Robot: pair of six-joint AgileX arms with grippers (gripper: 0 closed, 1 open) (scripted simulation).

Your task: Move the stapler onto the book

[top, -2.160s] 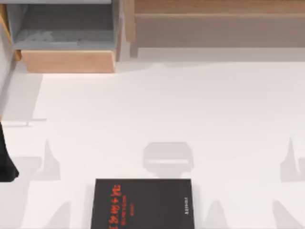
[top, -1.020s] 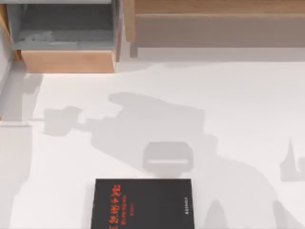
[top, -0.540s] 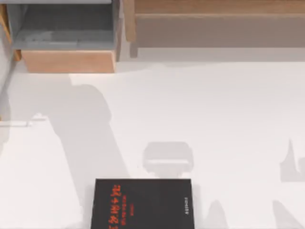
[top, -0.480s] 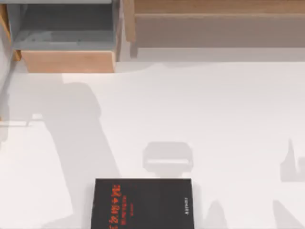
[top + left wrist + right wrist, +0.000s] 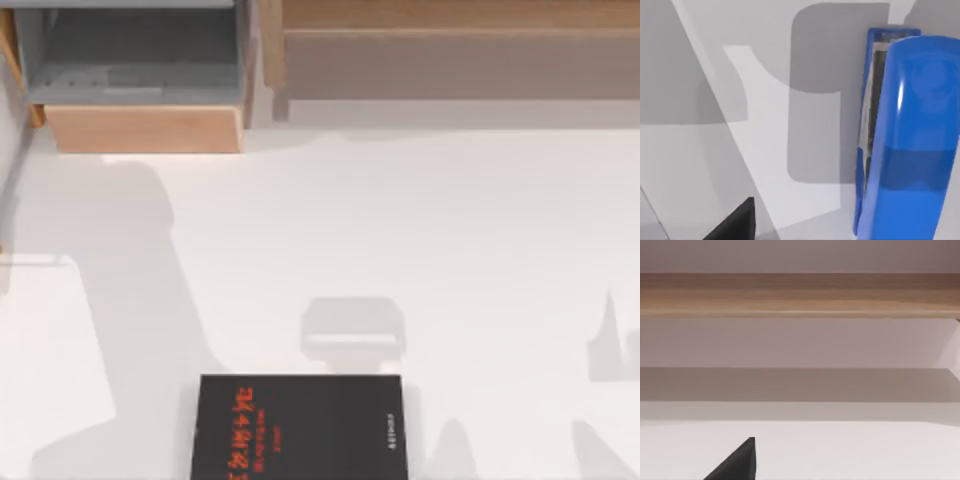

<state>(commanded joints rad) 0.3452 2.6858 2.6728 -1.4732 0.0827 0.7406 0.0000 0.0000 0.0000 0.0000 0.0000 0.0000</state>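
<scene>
The left gripper's state cannot be told as its wrist camera looks down on the blue stapler [image 5: 905, 135], lying ungrasped on the white table [image 5: 400, 220]; the black book [image 5: 300, 425] at the near edge carries nothing yet.

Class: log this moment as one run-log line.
stapler: on table, under left wrist camera | book: table's near edge, nothing on it | step: not yet grasped

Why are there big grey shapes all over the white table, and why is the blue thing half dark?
Top view: soft grey shadows fall across the table, a broad one at its left and a boxy one just behind the book. Left wrist view: a shadow darkens part of the stapler, with a bright glare streak on its shiny top.
</scene>
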